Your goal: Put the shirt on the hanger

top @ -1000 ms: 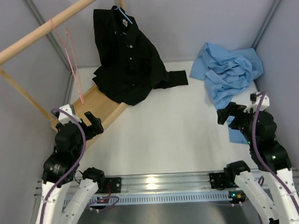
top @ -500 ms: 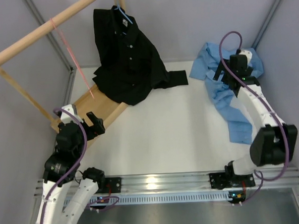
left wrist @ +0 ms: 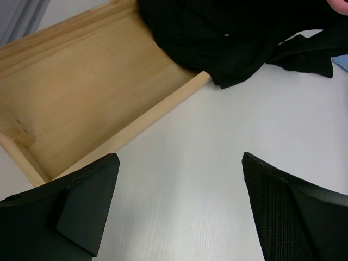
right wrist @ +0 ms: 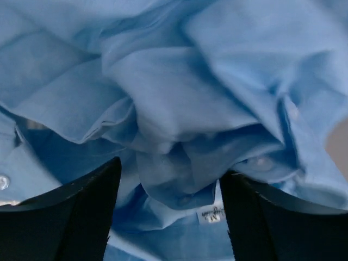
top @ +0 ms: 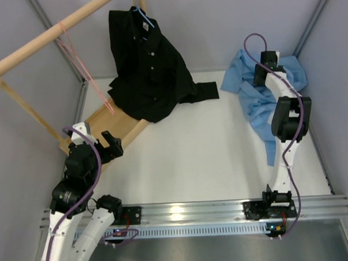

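Top view: right gripper [top: 259, 76] hung over the crumpled shirt [top: 279, 85] at 2 o'clock. The hanger [top: 86, 68] hung from the wooden rod [top: 37, 41] at 10 o'clock.

Left wrist view: left gripper [left wrist: 179, 204] stood spread above the table [left wrist: 217, 163], with the black shirt [left wrist: 234, 32] at 12 o'clock.

Right wrist view: fingers [right wrist: 70, 217] stood apart, either side of a shirt fold.

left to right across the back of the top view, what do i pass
thin pink wire hanger → black button-up shirt → crumpled light blue shirt
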`<state>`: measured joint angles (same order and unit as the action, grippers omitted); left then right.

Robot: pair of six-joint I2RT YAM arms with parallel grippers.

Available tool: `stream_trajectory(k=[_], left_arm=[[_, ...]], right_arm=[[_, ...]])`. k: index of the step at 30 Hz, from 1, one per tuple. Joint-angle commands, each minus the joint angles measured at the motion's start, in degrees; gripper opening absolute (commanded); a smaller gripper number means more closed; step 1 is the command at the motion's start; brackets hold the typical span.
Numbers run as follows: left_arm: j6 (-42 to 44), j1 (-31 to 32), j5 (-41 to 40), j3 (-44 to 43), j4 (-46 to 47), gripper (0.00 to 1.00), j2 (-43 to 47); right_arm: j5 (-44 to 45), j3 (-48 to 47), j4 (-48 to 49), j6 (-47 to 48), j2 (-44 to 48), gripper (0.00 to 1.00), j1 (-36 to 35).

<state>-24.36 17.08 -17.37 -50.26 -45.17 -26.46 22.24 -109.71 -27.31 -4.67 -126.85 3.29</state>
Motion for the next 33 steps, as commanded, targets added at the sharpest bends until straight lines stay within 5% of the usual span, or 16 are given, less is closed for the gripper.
stream_trajectory(k=[1, 4, 5, 12, 19, 24, 29, 31, 32, 33], left_arm=[[0.01, 0.32, 1.1, 0.25, 3.68, 0.98, 0.09], [-0.07, 0.32, 1.28, 0.16, 3.68, 0.98, -0.17], [0.01, 0.32, 1.28, 0.25, 3.68, 0.98, -0.09], [0.19, 0.23, 1.72, 0.34, 3.77, 0.98, -0.26], [0.54, 0.23, 2.34, 0.16, 3.95, 0.98, -0.35], [0.63, 0.23, 2.25, 0.16, 3.95, 0.98, 0.09], [0.63, 0.23, 2.34, 0.16, 3.86, 0.98, -0.08], [0.72, 0.23, 2.6, 0.08, 4.03, 0.98, 0.26], [0.89, 0.23, 3.47, 0.07, 4.21, 0.98, 0.44], [1.15, 0.23, 3.91, 0.16, 4.38, 0.98, 0.44]], right_arm=[[-7.77, -3.68, -4.77, 3.35, -3.41, 0.64, 0.49], [-14.92, 0.26, -4.51, 0.2, 0.1, 0.02, 0.23], [-16.25, 2.64, -3.38, -2.51, 2.2, 0.0, -0.12], [-23.65, 40.81, 17.27, -22.47, 31.16, 0.0, -7.41], [-0.24, 71.37, 33.02, -53.18, 55.81, 0.0, -34.16], [10.37, 72.21, 35.23, -59.5, 61.46, 0.0, -52.05], [1.4, 62.27, 33.92, -49.85, 60.14, 0.0, -56.29], [0.54, 60.76, 31.02, -47.12, 61.45, 0.12, -54.72], [-2.26, 60.32, 30.31, -42.92, 61.72, 0.28, -53.75], [-5.51, 58.66, 29.17, -40.01, 61.46, 0.59, -52.69]])
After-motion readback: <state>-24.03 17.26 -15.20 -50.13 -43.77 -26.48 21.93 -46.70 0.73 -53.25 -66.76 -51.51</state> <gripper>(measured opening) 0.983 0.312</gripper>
